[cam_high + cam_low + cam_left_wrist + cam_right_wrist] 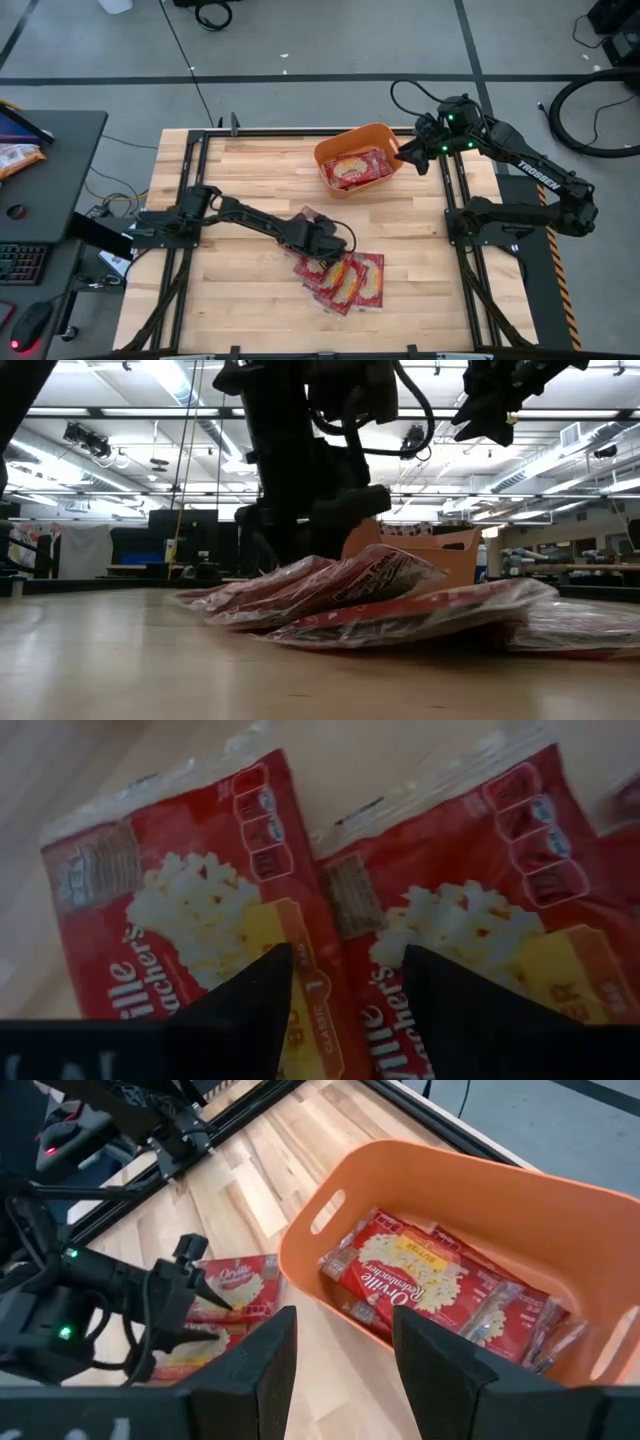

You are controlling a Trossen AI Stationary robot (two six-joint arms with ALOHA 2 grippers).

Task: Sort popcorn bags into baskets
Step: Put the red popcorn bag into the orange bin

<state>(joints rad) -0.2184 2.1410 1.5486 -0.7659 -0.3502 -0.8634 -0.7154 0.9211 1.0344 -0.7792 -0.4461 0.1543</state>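
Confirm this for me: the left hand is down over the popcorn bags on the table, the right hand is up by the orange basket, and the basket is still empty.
Not empty. The right wrist view shows several popcorn bags already lying inside the orange basket. The rest holds: the left hand is down over the bags on the table, and the right hand is up by the basket.

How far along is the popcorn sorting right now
Partly done. Several popcorn bags already lie in the orange basket. The left gripper, open, is over the pile of bags on the table, none gripped yet. The right gripper is open, empty, beside the basket.
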